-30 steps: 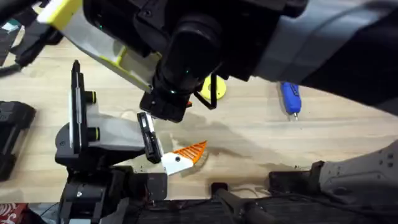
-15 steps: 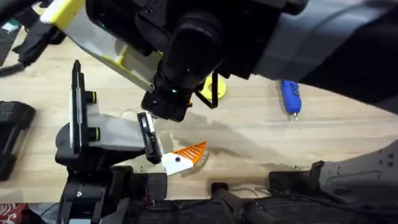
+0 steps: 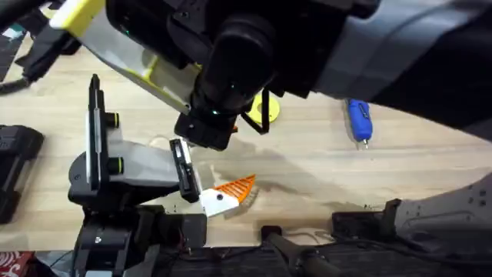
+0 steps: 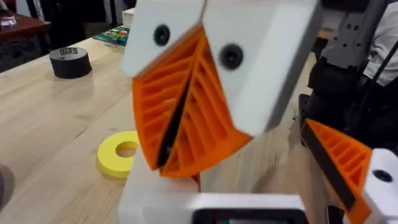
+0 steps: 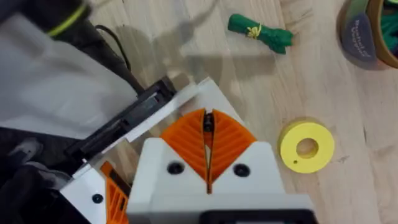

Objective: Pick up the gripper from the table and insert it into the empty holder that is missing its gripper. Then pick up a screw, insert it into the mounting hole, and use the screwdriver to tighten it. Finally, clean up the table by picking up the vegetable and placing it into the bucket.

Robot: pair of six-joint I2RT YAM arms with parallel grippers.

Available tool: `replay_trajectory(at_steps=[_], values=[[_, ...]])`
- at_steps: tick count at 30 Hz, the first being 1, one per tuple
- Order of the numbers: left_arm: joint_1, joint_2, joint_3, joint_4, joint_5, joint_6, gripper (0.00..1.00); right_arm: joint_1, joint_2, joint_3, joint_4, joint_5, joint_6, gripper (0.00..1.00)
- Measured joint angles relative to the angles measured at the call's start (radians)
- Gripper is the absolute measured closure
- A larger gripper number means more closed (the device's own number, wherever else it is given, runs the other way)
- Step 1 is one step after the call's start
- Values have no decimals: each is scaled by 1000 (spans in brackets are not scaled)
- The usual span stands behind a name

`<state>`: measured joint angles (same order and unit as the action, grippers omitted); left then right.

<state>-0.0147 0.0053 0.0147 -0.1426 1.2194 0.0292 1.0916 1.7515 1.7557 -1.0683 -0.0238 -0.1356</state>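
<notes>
My right gripper (image 5: 208,124) is shut, its two orange ribbed pads pressed on a small dark piece that looks like a screw. It hangs between the fingers of my left gripper (image 3: 223,196), which is open. One left finger carries an orange ribbed tip (image 4: 341,160). The other is a bare white holder (image 4: 155,194) just under the right gripper (image 4: 171,149). The blue screwdriver (image 3: 358,121) lies at the right on the table. The green vegetable (image 5: 260,32) lies near the orange-tan bucket (image 5: 357,40).
A yellow ring (image 5: 306,146) lies flat on the wood beside the two grippers. A black tape roll (image 4: 70,62) sits farther off. The right arm (image 3: 323,46) spans the upper table, large and dark. Black gear (image 3: 15,165) sits at the left edge.
The right arm has edged very slightly to the right. The left arm and the things on the table have stayed put.
</notes>
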Motion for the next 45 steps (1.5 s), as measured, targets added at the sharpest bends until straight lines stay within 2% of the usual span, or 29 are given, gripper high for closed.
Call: replay_trajectory(at_steps=[9,11,15,16,17,30,45], values=[[0,0,0,0,0,0,15,0,0,0,0,0,0,991],[0,0,0,0,-1,0,15,0,0,0,-2,3,0,750],[1,0,0,0,-2,0,15,-10,1,-1,-9,28,-1,135],[1,0,0,0,-3,0,16,-19,1,-1,-9,34,-4,37],[1,0,0,0,-4,0,15,-26,1,-1,-9,33,-3,14],[1,0,0,0,-3,5,15,-33,-20,-9,4,33,-3,4],[1,0,0,0,-3,8,15,-63,-169,9,-31,29,0,4]])
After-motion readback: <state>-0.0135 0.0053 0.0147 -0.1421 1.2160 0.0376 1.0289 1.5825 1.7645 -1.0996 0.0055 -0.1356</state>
